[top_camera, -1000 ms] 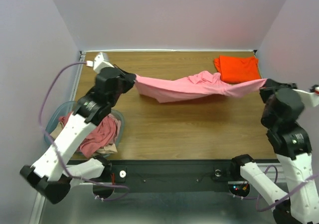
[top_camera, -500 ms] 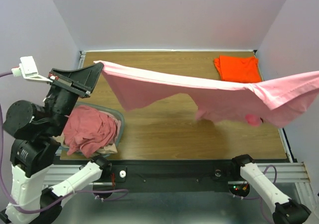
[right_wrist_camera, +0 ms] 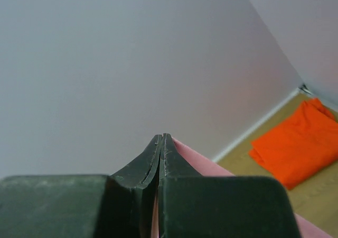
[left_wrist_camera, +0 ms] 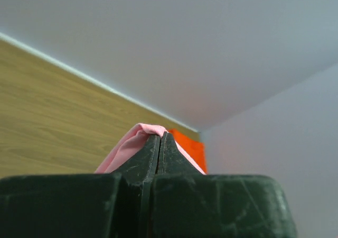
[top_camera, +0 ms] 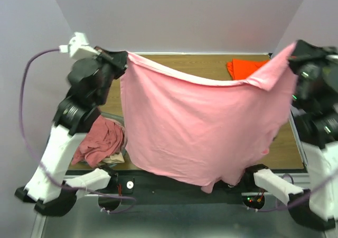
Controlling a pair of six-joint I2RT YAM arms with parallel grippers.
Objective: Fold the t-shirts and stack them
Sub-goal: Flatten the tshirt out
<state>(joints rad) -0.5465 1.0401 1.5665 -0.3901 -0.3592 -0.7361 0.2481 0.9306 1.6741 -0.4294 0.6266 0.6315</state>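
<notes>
A light pink t-shirt (top_camera: 195, 127) hangs spread wide in the air between my two grippers, high above the table. My left gripper (top_camera: 122, 55) is shut on its upper left corner; the pink cloth (left_wrist_camera: 129, 145) shows round the closed fingertips. My right gripper (top_camera: 293, 53) is shut on the upper right corner; pink cloth (right_wrist_camera: 200, 161) shows beside its tips. The shirt's lower hem hangs down past the table's near edge. A folded bright orange t-shirt (top_camera: 248, 67) lies at the back right of the table, and also shows in the right wrist view (right_wrist_camera: 296, 145).
A clear bluish tub (top_camera: 108, 116) at the left front holds crumpled dusty rose (top_camera: 103, 140) and tan shirts. The hanging shirt hides most of the wooden table (top_camera: 211, 63). Walls close in at the back and both sides.
Both arms have risen and swung the pink shirt from a low stretch over the table into a wide hanging sheet. Both grips have held.
</notes>
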